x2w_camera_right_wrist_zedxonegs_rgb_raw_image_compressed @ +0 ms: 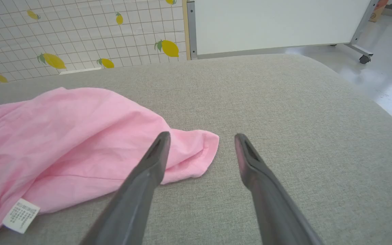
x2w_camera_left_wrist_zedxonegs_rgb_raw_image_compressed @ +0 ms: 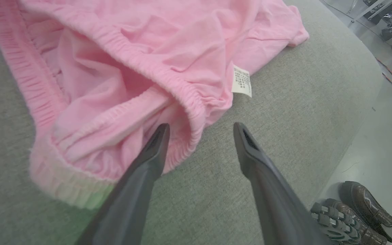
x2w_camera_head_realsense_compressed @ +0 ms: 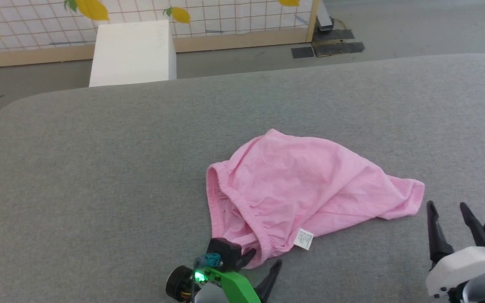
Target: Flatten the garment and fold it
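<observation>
Left end effector sits at the near edge of the desk, released, its two fingers spread wide. In the left wrist view one finger crosses the near edge of the ruffled waistband and the other stands over bare grey cloth, with nothing pinched between them.

Just beyond it I see the garment, a pink heap near the middle of the desk, a little to the right and toward the near side. Its waistband opening gapes on the left, the upper layer is rumpled and creased, and the small white label pokes out at the near edge. Further right the fabric tapers to a bunched corner.

Just near of that corner hovers the right end effector, likewise released, fingers apart and empty. One fingertip is beside the corner, above the cloth and not touching it.

My reading is that flattening is barely begun: the cloth lies spread out but is neither smooth nor squared, and no fold is made. The smoothing and all of the folding remain.
</observation>
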Robot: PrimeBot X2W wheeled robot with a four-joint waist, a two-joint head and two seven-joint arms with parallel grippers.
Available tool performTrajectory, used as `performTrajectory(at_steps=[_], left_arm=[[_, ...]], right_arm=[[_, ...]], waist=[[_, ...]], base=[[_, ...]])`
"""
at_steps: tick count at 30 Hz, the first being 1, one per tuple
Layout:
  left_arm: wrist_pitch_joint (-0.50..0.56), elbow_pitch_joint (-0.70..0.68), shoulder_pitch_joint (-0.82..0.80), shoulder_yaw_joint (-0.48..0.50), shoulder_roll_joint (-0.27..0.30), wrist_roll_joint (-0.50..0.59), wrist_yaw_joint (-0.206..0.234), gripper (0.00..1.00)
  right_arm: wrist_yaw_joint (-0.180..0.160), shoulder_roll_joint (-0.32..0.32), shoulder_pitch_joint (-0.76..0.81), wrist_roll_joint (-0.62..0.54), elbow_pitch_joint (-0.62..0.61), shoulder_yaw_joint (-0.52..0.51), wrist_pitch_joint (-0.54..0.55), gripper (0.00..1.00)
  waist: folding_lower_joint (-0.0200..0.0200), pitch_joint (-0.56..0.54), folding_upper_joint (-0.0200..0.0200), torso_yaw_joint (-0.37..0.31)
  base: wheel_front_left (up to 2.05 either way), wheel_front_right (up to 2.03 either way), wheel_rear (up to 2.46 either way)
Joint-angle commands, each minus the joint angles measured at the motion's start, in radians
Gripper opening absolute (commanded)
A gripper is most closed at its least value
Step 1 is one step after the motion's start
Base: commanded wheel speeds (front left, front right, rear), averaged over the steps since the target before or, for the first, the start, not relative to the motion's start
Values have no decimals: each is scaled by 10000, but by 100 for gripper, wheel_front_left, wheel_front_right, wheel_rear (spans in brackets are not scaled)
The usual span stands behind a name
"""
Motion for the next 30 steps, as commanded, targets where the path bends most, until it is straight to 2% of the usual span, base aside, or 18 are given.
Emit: performTrajectory(at_steps=[1,6,7,8,13,18,24,27,28,30], left_arm=[[90,63,-243,24,25,-163,4,100],[276,251,-537,-32,-66,-272,114,100],[254,253,-577,-40,-78,-296,112,35],[282,261,-606,-70,-93,-358,103,0],[163,132,-609,34,-47,-541,142,0],[-272,-331,-344,688,128,-896,518,0],[-830,-1121,-58,1446,324,-1279,870,0],[-1167,-1419,-36,1821,437,-1285,1145,0],[-1447,-1592,-57,2090,503,-1267,1356,0],[-1540,-1619,-87,2154,516,-1251,1424,0]], right_arm=[[-15,20,-30,109,10,120,-60,100],[-15,21,-186,276,174,352,-202,100],[-15,21,-203,295,215,376,-234,100],[-15,21,-214,330,268,400,-263,100],[-15,21,-230,370,482,340,-328,100],[-15,21,-305,333,611,129,-226,100],[-15,22,-508,398,942,114,535,100],[-15,22,-629,471,1058,208,962,100],[-15,22,-741,558,1157,351,1268,100],[-15,22,-818,591,1193,440,1364,100]], waist=[[0,12,-1,-169],[0,99,-1,-411],[0,107,-1,-432],[0,120,-1,-456],[0,186,-1,-435],[0,246,-1,-182],[0,333,-1,194],[0,377,-1,359],[0,434,-1,498],[0,479,-1,550]], base=[[0,0,0],[0,0,0],[0,0,0],[0,0,0],[0,0,0],[0,0,0],[0,0,0],[0,0,0],[0,0,0],[0,0,0]])
